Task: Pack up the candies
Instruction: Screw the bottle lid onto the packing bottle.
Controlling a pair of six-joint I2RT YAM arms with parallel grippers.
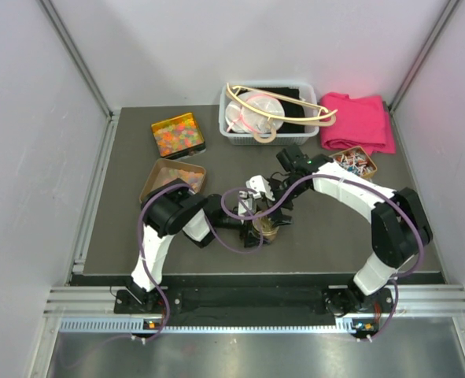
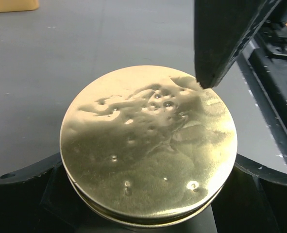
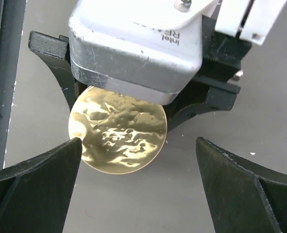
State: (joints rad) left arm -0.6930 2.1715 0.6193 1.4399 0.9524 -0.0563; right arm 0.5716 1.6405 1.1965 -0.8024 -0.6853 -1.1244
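The candies fill a square gold tin at the back left, a heap of small orange, yellow and pink pieces. A second square tin nearer me holds a few more. At the table's middle sits a round gold tin with its dented lid on. My left gripper is shut on this tin, its black fingers pressed against both sides. My right gripper hangs open just above and beside the lid, nothing between its fingers; one fingertip shows over the lid's far edge.
A clear plastic basket at the back holds wooden hangers and a white round thing. A pink cloth lies to its right. A small tin of twist-wrapped sweets stands by the right arm's elbow. Metal rails run along the near edge.
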